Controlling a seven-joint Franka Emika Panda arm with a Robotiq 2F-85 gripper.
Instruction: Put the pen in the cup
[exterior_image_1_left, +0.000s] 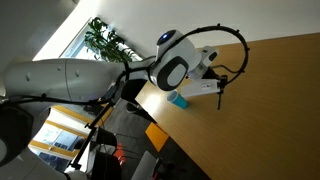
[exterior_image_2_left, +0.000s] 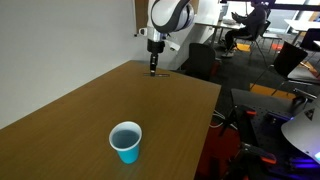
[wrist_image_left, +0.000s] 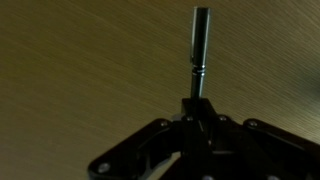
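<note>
The pen (wrist_image_left: 199, 45) is a thin dark stick that juts out from between my gripper's shut fingers (wrist_image_left: 198, 100) in the wrist view. In an exterior view the gripper (exterior_image_2_left: 153, 58) holds the pen (exterior_image_2_left: 153, 70) level, its tip well above the wooden table (exterior_image_2_left: 80, 110) at the far end. The light-blue cup (exterior_image_2_left: 126, 141) stands upright and empty near the front of the table, well apart from the gripper. In an exterior view the cup (exterior_image_1_left: 178, 99) shows beside the gripper (exterior_image_1_left: 217, 88), near the table's edge.
The table's right edge (exterior_image_2_left: 205, 120) drops off to a floor with office chairs (exterior_image_2_left: 200, 58) and desks behind. A potted plant (exterior_image_1_left: 105, 42) stands by the window behind the arm. Bare wood lies between gripper and cup.
</note>
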